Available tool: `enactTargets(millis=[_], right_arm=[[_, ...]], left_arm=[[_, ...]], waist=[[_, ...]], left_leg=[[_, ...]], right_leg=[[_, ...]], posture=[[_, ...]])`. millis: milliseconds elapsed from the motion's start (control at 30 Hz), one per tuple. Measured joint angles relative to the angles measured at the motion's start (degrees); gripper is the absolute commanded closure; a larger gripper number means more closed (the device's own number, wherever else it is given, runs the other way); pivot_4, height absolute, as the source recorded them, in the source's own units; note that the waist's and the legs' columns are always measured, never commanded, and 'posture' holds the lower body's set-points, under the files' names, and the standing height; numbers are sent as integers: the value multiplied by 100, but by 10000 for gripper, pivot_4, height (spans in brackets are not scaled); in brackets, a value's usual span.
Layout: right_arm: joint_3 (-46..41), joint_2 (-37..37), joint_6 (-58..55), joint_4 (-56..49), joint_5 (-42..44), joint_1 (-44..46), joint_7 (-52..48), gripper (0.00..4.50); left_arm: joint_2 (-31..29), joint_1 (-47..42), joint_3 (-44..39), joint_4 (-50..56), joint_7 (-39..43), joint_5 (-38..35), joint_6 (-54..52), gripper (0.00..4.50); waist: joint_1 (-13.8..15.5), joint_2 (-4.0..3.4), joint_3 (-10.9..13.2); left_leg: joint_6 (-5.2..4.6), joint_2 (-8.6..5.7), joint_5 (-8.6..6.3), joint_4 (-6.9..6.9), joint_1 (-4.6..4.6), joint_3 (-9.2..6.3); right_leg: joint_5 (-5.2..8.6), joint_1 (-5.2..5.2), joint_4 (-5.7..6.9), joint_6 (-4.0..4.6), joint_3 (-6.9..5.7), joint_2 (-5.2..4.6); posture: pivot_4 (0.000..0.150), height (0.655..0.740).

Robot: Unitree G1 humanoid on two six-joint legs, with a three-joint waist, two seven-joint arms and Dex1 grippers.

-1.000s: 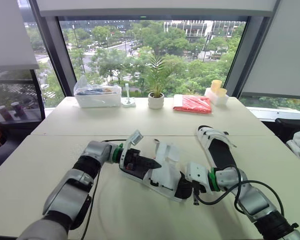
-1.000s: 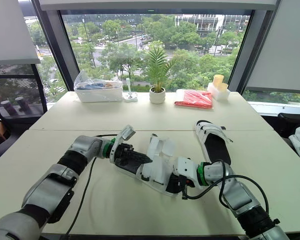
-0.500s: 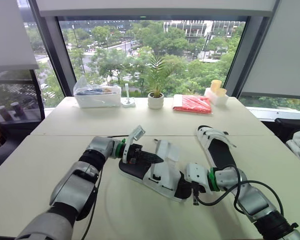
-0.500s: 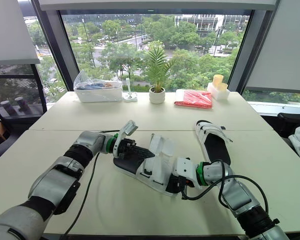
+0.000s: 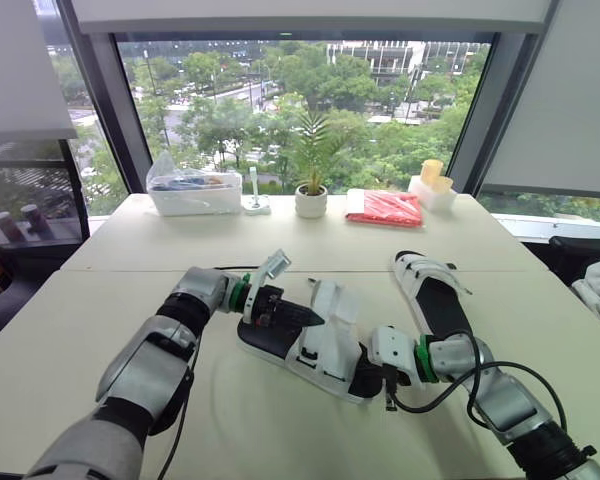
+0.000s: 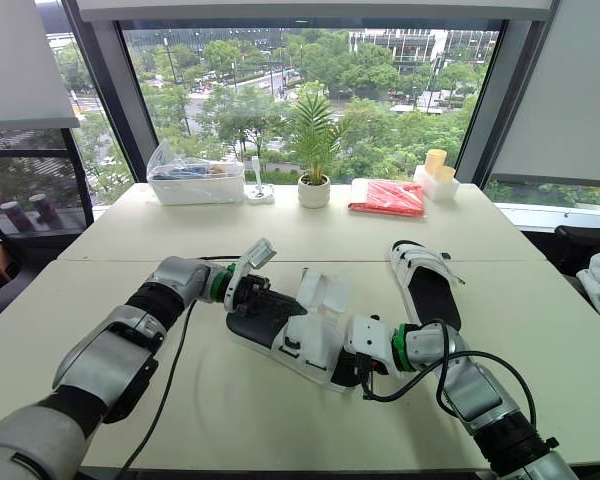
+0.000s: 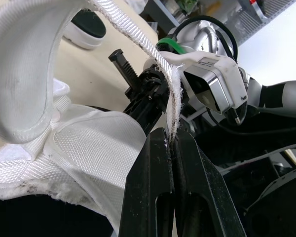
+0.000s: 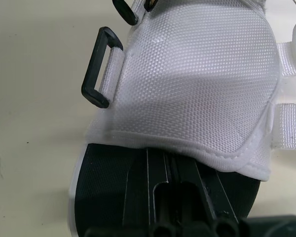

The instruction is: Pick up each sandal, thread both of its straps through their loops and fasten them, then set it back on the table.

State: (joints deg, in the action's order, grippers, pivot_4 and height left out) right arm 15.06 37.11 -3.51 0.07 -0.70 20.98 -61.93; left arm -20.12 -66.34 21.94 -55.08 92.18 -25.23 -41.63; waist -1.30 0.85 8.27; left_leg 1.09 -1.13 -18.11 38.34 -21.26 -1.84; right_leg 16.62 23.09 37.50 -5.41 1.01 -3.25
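1. Black fingers of the right gripper (image 5: 368, 374) are closed on the nearest end of the near sandal (image 5: 325, 350), which rests on the table (image 5: 250, 420). Its long axis runs diagonally from this gripper away to the left.
2. A black loop (image 8: 91, 64) stands out from the edge of the white upper, just ahead of the right gripper.
3. Farther along, the left gripper (image 7: 171, 136) is pinched tight on a white strap (image 7: 153, 54) raised over the upper. I judge the left arm must carry it toward that loop.
4. Beyond, on the right, the second sandal (image 5: 442, 305) lies flat, apart from both grippers.
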Motion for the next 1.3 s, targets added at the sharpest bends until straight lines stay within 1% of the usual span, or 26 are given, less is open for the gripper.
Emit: enactTargets(millis=[333,667,967,1300], right_arm=[[8,-4,11,-5,-24,-1,18,45000],[14,-4,14,-6,-29,0,26,45000],[25,-4,60,9,-63,13,26,45000],[27,-4,66,4,-74,11,26,45000]], left_arm=[[-94,-48,286,-6,0,-196,94,44756],[-176,-57,436,123,0,-540,-86,44756],[-245,-72,632,183,0,-625,-108,44756],[-240,22,708,191,0,-626,159,44756]], waist=[[-1,0,0],[-3,0,0],[-3,0,0],[-2,0,0]], left_leg=[[0,1,0,1,0,0],[0,1,0,1,0,0],[0,1,0,3,0,-1],[0,1,0,4,0,-1]], right_leg=[[0,0,1,0,1,0],[0,0,2,0,1,1],[0,0,3,0,2,2],[0,0,5,0,2,2]], posture=[[1500,7400],[1500,7400],[1500,7400],[1500,7400]])
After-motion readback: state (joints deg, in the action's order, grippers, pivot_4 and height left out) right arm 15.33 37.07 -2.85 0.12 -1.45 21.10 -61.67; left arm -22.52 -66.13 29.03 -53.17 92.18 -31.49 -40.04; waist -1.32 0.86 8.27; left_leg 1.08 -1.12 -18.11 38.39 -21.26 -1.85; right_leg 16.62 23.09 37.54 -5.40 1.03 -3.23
